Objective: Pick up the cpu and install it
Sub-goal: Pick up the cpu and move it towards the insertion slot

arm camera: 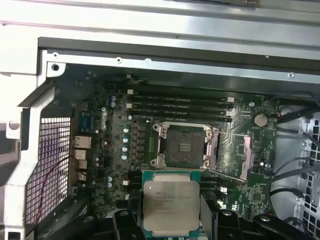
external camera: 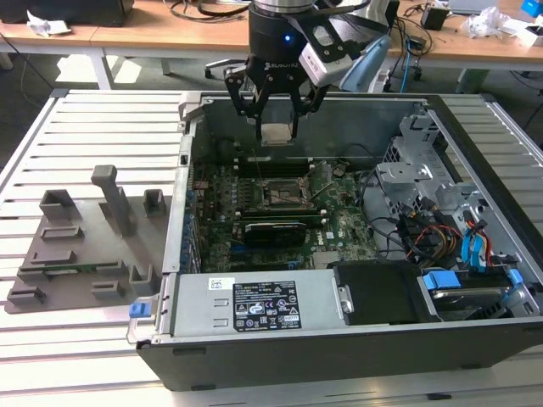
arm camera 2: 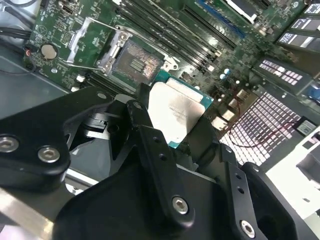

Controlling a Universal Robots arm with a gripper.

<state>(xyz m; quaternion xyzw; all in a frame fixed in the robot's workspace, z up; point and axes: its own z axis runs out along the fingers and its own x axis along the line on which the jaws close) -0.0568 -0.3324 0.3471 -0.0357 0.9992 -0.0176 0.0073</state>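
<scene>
A slatted table (external camera: 85,119) carries computer case (external camera: 254,360), grey fixture (external camera: 76,254).

The exterior view looks down from high and some way off, across the slatted table (external camera: 93,127) into the open computer case (external camera: 297,356), facing the tool (external camera: 277,127) above its far wall. Both wrist views sit close above the motherboard (arm camera: 112,145) (arm camera 2: 55,22), the first squarely, the second obliquely past the tool's black links. They share the open socket (arm camera: 182,146) (arm camera 2: 135,62) and the cpu (arm camera: 170,202) (arm camera 2: 176,111).
</scene>
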